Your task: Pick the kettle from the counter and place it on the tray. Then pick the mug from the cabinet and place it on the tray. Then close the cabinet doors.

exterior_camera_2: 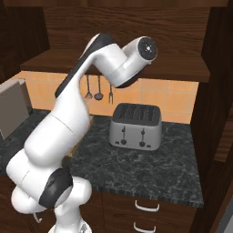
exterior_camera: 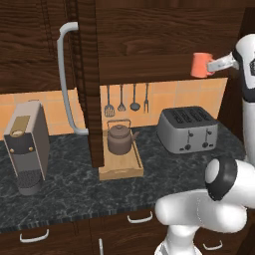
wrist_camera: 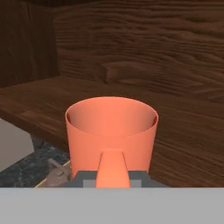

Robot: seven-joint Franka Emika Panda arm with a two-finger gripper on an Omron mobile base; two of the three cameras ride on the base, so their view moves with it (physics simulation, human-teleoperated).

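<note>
The mug (exterior_camera: 200,64) is in my grip, held up in the air in front of the cabinet (exterior_camera: 149,35), level with its lower shelf edge and well above the counter (exterior_camera: 74,184). In the hand view I see the mug upright, its open mouth facing up and its loop handle pointing back at me, with the gripper (wrist_camera: 113,178) clamped together on that handle, which I judge keeps the cup level and leaves its base free to set down. The kettle (exterior_camera: 119,138) already sits on the tray (exterior_camera: 121,169), toward the back of it, so I reckon the first step is done and the bare front part of the tray is where the mug has to go. The tray lies on the counter just beside the hanging edge of the open cabinet door (exterior_camera: 89,84), whose long grey bar handle (exterior_camera: 66,79) curves out to the left; I would mind that door panel on the way down, as it stands close to the tray's left side. Further out, a silver toaster (exterior_camera: 188,129) stands to the right of the tray, a coffee machine (exterior_camera: 27,144) well off to the left, and utensils (exterior_camera: 127,99) hang on the orange tiled wall behind. The stone top is dark and veined, over wood drawers (exterior_camera: 139,219).
</note>
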